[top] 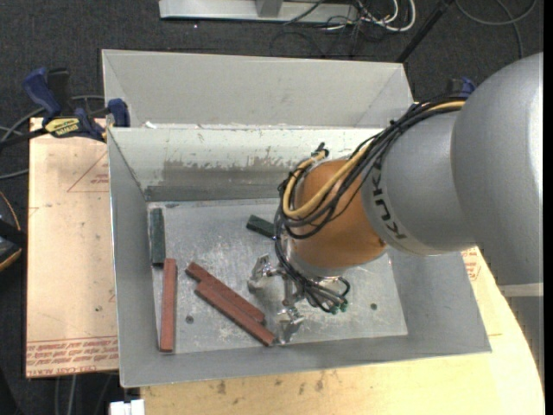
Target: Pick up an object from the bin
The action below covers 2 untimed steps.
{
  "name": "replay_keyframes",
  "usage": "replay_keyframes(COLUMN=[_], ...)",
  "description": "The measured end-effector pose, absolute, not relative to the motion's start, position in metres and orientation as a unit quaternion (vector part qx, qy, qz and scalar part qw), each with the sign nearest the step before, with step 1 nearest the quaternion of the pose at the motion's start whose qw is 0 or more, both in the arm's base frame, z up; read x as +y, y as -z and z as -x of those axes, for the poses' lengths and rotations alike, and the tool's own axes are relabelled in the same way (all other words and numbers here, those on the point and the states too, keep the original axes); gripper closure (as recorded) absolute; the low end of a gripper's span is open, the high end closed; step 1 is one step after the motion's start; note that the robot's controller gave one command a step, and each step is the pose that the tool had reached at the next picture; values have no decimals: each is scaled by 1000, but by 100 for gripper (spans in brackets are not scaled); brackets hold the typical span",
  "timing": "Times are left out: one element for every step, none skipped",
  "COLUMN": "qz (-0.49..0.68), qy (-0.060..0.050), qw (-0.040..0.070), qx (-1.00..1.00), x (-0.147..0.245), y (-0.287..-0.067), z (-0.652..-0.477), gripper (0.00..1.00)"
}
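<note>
My tool point(276, 299) hangs low in the bin point(130, 232), spread open. Two brown bars point(226, 301) lie just beside it.

Bin point(130, 188) contents, counted: five loose things in all.
- Red-brown flat bars: three. Left bar point(167, 306) lies alone by left wall; upper slanted bar point(226, 290) and lower slanted bar point(232, 312) lie side by side mid-floor.
- Dark green bar point(156, 234): one.
- Small dark block point(259, 226): one.
- No other kinds countable.
</note>
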State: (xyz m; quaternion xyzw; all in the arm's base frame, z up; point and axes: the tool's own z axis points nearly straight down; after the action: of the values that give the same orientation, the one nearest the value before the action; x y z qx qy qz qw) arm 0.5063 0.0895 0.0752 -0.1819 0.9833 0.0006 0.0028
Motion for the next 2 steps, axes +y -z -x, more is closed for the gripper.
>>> replay_keyframes(qz=[182, 142], qy=[-1, 0], qw=[3, 3], qx=[983, 990], x=[90, 157], y=[-75, -78], z=[-506, -515], gripper=[0, 100])
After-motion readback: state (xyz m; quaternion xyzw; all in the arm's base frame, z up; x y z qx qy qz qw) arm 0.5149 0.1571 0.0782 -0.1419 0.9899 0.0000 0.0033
